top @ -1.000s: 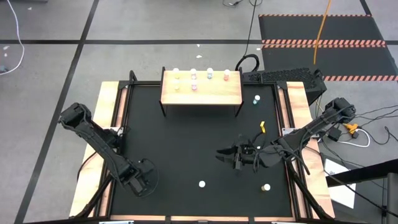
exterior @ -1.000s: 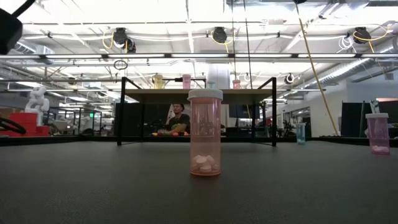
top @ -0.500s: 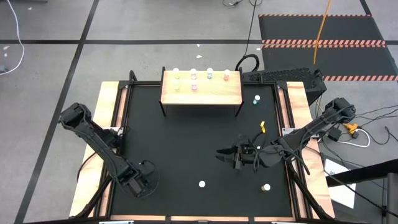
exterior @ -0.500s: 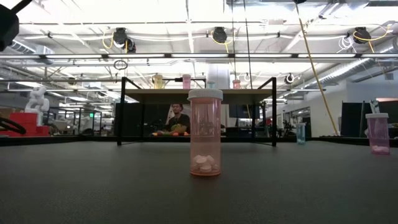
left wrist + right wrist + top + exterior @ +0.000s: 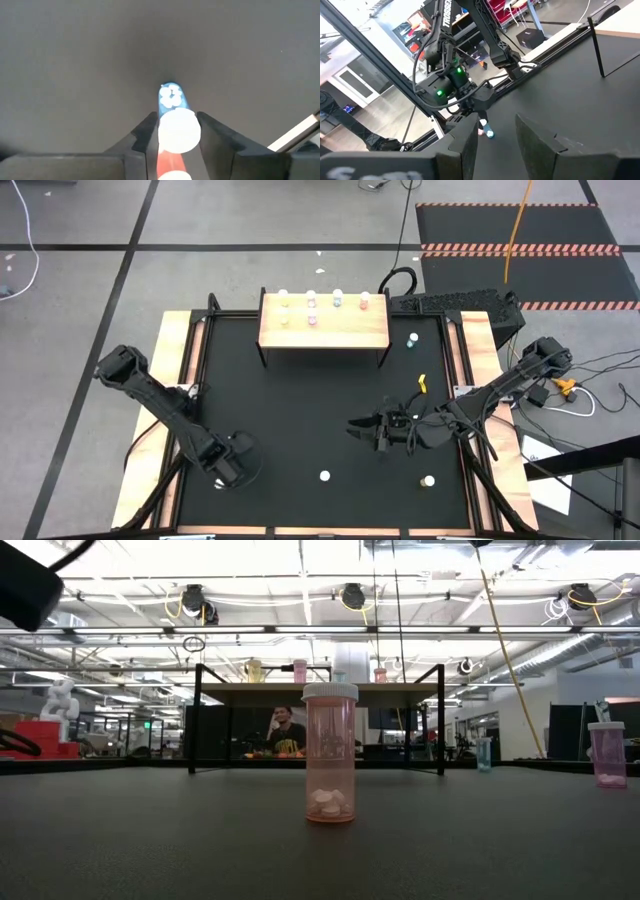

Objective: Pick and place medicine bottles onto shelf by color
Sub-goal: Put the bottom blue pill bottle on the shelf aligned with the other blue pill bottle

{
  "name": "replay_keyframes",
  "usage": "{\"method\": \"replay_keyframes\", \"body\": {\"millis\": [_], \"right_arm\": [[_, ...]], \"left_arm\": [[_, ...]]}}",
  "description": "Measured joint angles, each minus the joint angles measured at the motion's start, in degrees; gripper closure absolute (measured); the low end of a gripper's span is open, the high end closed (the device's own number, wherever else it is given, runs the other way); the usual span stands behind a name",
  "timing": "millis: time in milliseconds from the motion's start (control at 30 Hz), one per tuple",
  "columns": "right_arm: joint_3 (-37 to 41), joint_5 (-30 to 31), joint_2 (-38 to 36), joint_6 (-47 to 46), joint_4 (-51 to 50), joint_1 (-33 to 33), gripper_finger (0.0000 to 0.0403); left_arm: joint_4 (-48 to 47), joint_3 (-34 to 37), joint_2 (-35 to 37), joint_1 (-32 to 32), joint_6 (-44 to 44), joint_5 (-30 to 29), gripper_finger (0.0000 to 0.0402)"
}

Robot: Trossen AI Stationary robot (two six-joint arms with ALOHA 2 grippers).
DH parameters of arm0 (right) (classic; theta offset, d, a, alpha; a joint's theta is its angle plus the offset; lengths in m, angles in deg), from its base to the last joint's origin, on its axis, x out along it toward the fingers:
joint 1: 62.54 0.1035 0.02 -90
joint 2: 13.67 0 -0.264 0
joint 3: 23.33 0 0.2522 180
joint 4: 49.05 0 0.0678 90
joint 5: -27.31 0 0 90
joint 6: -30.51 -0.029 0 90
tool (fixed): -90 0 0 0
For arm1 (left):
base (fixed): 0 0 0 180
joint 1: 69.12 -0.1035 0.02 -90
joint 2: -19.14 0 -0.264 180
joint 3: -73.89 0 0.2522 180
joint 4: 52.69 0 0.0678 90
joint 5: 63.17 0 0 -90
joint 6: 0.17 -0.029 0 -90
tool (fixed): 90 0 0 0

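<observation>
Left hand [image 5: 172, 142] now further infield, clamped on blue-green bottle [image 5: 174, 117]; right hand [image 5: 372, 432] level mid-table, fingers parted, empty

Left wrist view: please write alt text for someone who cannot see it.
The left gripper is shut on a blue bottle with a white cap, seen end-on between its two dark fingers. Behind it are a red bottle with a white cap and the plain black table.
</observation>
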Motion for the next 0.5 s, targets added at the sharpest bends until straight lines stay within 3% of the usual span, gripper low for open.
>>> {"method": "replay_keyframes", "body": {"millis": [200,500], "right_arm": [[0.0,0.0,0.0,0.6,-0.2,0.0,0.0280],[0.0,0.0,0.0,3.5,-0.5,0.0,0.0280]], "left_arm": [[-0.1,0.0,0.0,-4.0,-3.5,2.3,0.0272],[0.3,-2.4,0.0,-17.3,-14.4,6.4,0.0287]]}}
